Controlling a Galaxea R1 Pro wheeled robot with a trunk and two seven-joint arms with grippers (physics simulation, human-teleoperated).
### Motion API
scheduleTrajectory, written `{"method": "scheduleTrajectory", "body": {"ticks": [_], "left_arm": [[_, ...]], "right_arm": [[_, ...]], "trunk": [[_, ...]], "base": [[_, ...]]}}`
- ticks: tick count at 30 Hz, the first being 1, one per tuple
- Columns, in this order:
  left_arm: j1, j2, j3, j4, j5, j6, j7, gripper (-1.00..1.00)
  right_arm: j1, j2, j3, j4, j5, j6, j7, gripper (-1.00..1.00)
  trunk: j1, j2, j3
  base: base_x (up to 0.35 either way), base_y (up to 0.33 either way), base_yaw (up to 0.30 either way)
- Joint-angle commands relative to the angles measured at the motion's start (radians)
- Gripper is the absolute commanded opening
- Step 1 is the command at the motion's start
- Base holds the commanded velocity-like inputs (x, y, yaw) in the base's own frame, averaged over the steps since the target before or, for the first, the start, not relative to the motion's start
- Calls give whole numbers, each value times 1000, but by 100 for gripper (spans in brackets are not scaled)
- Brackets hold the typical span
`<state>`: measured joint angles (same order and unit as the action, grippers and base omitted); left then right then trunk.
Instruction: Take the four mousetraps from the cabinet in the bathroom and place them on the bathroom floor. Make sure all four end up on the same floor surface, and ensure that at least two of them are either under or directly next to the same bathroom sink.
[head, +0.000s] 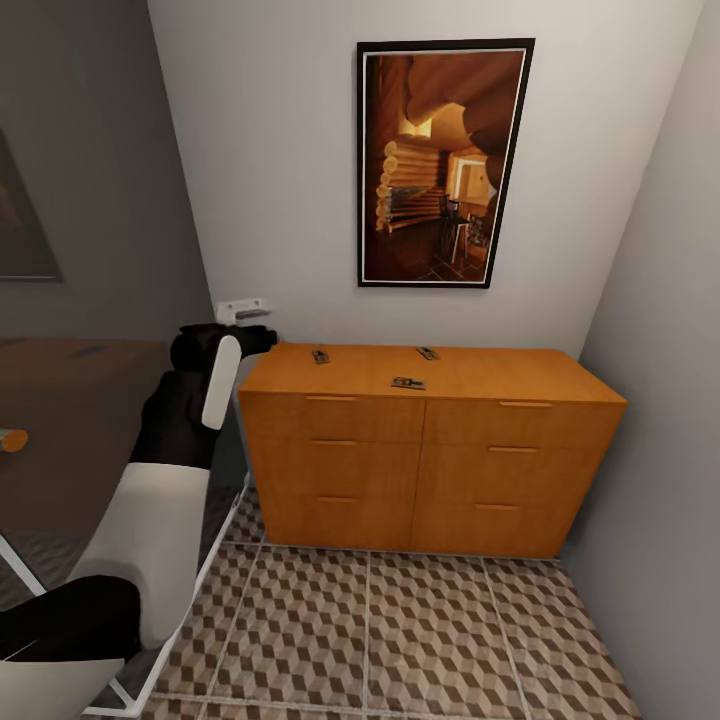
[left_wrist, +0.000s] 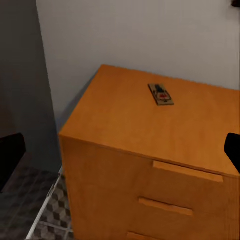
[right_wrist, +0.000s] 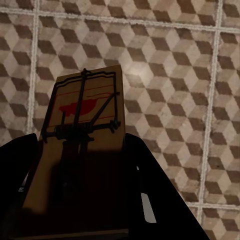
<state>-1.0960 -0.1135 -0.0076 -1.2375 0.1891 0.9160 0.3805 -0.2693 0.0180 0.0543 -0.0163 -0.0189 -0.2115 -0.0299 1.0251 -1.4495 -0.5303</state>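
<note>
Three mousetraps (head: 408, 383) lying on top of cabinet (head: 430, 455). Fourth mousetrap (right_wrist: 85, 130) clamped in right end effector (right_wrist: 82, 200), above bathroom floor (right_wrist: 175, 75). None seen placed. Left end effector (head: 262, 338) near cabinet corner, opening unclear.

Three mousetraps (head: 408, 383) atop cabinet (head: 430, 450); left arm (head: 190, 400) beside.

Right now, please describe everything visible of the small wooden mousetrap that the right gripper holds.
The small brown wooden mousetrap is a flat rectangular board with a dark wire bar and spring on its face and a red mark near the middle. The right gripper is shut on its near end, one dark finger at each side. It hangs above the cube-patterned tile floor, touching only the fingers.
</note>
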Motion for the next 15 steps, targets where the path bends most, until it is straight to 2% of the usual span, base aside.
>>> {"method": "scheduleTrajectory", "body": {"ticks": [1, 3, 4, 8, 9, 10, 13, 15], "left_arm": [[-1, 0, -2, -1, 11, -2, 23, 100], [-1, -1, -11, -1, 11, -11, 61, 100], [-1, -1, -32, -1, 10, -15, 98, 100], [-1, 0, -88, -1, 11, -18, 132, 100], [-1, 0, -117, -1, 12, -16, 136, 100], [-1, 0, -213, 1, 16, -12, 131, 100], [-1, 0, -267, 4, 18, -11, 102, 100], [1, 0, -312, 7, 19, -10, 38, 100]], "right_arm": [[-1, 0, 5, 1, -3, -3, -2, -100], [-1, 0, 5, 1, -3, -3, -2, -100], [-1, 0, 5, 1, -3, -3, -2, -100], [-1, 0, 5, 1, -3, -3, -2, -100], [-1, 0, 5, 1, -3, -3, -2, -100], [-1, 0, 5, 1, -3, -3, -2, -100], [-1, 0, 5, 1, -3, -3, -2, -100], [-1, 0, 5, 1, -3, -3, -2, -100]], "trunk": [[0, -1, -1], [0, -1, -1], [0, -1, -1], [0, -1, -1], [0, -1, -1], [0, -1, -1], [0, -1, -1], [0, -1, -1]], "base": [[0, 0, 0], [0, 0, 0], [0, 0, 0], [0, 0, 0], [0, 0, 0], [0, 0, 0], [0, 0, 0], [0, 0, 0]]}}
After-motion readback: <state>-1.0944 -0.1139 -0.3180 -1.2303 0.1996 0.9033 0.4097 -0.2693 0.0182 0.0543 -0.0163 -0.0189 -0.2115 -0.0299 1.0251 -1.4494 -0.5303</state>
